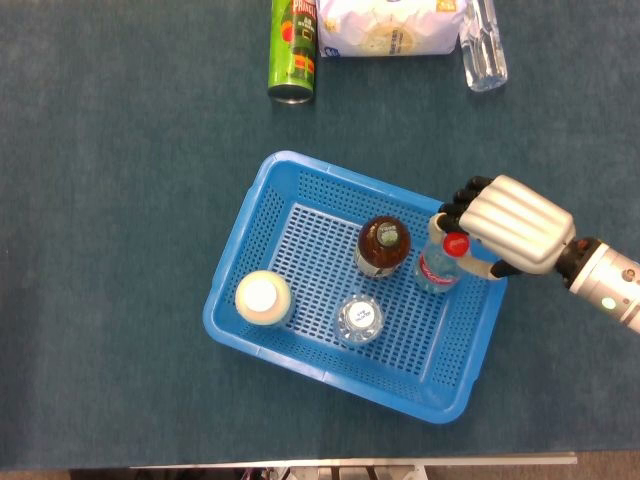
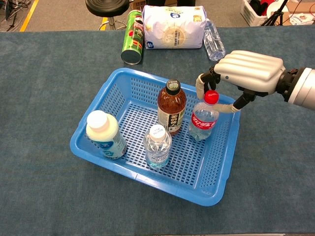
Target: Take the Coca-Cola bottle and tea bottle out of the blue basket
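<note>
white bag [image 1: 391,27] and clear bottle [image 1: 483,45] cut by top edge in head view. right hand [image 2: 248,73] covers its own fingertips near coca-cola bottle [image 2: 203,119]; grip unclear.

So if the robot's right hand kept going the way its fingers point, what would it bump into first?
Most likely the Coca-Cola bottle: the right hand already has its fingers around the red cap. Past that stands the tea bottle, though depth is hard to judge.
</note>
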Robot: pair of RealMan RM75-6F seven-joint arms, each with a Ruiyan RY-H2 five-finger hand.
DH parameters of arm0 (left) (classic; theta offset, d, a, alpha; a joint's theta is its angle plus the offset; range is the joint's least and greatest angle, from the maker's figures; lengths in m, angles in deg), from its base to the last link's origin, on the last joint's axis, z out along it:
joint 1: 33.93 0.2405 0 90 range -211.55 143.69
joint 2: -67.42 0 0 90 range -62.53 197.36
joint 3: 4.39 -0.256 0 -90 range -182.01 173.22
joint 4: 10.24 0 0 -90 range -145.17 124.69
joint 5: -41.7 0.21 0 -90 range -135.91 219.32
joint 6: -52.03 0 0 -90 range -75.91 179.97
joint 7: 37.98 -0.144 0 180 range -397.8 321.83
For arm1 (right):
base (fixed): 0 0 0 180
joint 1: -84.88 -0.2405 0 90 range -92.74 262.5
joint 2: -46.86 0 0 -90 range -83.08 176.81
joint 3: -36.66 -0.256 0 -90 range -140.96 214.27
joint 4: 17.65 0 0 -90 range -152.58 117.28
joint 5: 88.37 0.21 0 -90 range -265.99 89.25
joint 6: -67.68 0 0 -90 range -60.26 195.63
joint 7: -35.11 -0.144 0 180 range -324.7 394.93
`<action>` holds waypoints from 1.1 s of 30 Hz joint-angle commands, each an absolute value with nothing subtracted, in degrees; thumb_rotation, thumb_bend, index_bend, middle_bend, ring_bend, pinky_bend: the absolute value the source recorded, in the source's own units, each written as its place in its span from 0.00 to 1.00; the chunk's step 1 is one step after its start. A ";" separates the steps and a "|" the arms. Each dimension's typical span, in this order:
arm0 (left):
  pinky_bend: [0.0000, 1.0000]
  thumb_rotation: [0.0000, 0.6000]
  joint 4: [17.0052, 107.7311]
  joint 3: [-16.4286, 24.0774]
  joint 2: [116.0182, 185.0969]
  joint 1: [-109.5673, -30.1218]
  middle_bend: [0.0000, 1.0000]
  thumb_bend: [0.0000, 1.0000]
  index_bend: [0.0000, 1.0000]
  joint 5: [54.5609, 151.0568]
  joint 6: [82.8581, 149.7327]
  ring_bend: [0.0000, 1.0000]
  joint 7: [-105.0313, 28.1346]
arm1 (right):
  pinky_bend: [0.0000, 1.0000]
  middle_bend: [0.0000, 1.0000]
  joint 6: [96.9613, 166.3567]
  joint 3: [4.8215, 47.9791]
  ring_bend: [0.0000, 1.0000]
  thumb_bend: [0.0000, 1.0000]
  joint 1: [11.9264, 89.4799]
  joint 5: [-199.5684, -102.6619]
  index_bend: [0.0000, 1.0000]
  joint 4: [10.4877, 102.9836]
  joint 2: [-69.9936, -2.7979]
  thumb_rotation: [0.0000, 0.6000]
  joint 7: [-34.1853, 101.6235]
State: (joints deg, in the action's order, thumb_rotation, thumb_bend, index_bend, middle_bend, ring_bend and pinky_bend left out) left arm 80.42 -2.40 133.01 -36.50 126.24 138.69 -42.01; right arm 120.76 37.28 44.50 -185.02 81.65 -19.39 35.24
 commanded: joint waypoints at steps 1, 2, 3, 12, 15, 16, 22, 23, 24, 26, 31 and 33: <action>0.57 1.00 80.52 -2.35 133.00 -36.56 0.38 0.14 0.45 126.27 138.67 0.38 -42.13 | 0.40 0.57 121.49 37.20 0.46 0.32 44.74 -185.09 0.46 82.12 -18.92 1.00 35.34; 0.57 1.00 80.58 -2.31 133.00 -36.59 0.38 0.14 0.45 126.26 138.65 0.38 -42.19 | 0.40 0.57 121.79 37.15 0.46 0.32 44.82 -185.12 0.46 82.35 -18.69 1.00 35.34; 0.57 1.00 80.68 -2.29 132.98 -36.64 0.38 0.14 0.45 126.28 138.62 0.38 -42.29 | 0.40 0.58 122.29 37.05 0.46 0.32 44.94 -185.24 0.46 82.71 -18.33 1.00 35.38; 0.57 1.00 81.85 -2.13 132.81 -37.16 0.38 0.14 0.46 126.94 138.55 0.38 -43.58 | 0.41 0.59 127.44 35.92 0.47 0.32 46.58 -186.87 0.47 87.15 -14.11 1.00 38.24; 0.57 1.00 82.46 -2.02 132.76 -37.42 0.38 0.14 0.45 127.30 138.60 0.38 -44.23 | 0.41 0.59 129.35 35.41 0.47 0.32 47.54 -187.23 0.47 89.52 -11.89 1.00 40.47; 0.57 1.00 82.61 -1.99 132.74 -37.50 0.38 0.14 0.45 127.38 138.58 0.38 -44.38 | 0.41 0.59 129.90 35.31 0.47 0.32 47.85 -187.35 0.47 90.19 -11.25 1.00 41.13; 0.57 1.00 83.62 -1.88 132.61 -38.03 0.38 0.14 0.46 127.78 138.30 0.38 -45.53 | 0.41 0.59 133.48 35.28 0.47 0.32 50.77 -187.84 0.47 94.41 -7.01 1.00 45.40; 0.57 1.00 83.79 -1.86 132.61 -38.10 0.38 0.14 0.46 127.82 138.25 0.38 -45.70 | 0.41 0.59 133.94 35.41 0.47 0.32 51.29 -187.90 0.47 94.94 -6.39 1.00 45.89; 0.57 1.00 83.93 -1.83 132.61 -38.17 0.38 0.14 0.46 127.86 138.23 0.38 -45.87 | 0.41 0.59 134.39 35.58 0.47 0.32 51.84 -187.94 0.47 95.44 -5.79 1.00 46.32; 0.57 1.00 84.23 -1.78 132.65 -38.35 0.38 0.14 0.45 127.88 138.10 0.38 -46.23 | 0.41 0.59 135.36 36.07 0.47 0.32 53.16 -188.03 0.47 96.36 -4.52 1.00 47.21; 0.57 1.00 84.86 -1.77 132.83 -38.83 0.38 0.14 0.45 127.86 137.50 0.38 -47.30 | 0.41 0.59 138.11 37.39 0.47 0.32 56.64 -188.38 0.47 97.82 -2.08 1.00 48.24; 0.57 1.00 85.00 -1.74 132.91 -39.00 0.38 0.14 0.45 127.82 137.30 0.38 -47.65 | 0.41 0.59 139.10 37.92 0.47 0.32 57.87 -188.71 0.47 97.89 -1.51 1.00 48.13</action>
State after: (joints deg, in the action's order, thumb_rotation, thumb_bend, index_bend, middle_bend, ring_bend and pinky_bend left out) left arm 84.96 -1.75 132.88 -38.95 127.84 137.36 -47.59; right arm 138.48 37.43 57.10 -188.43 97.62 -2.02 48.06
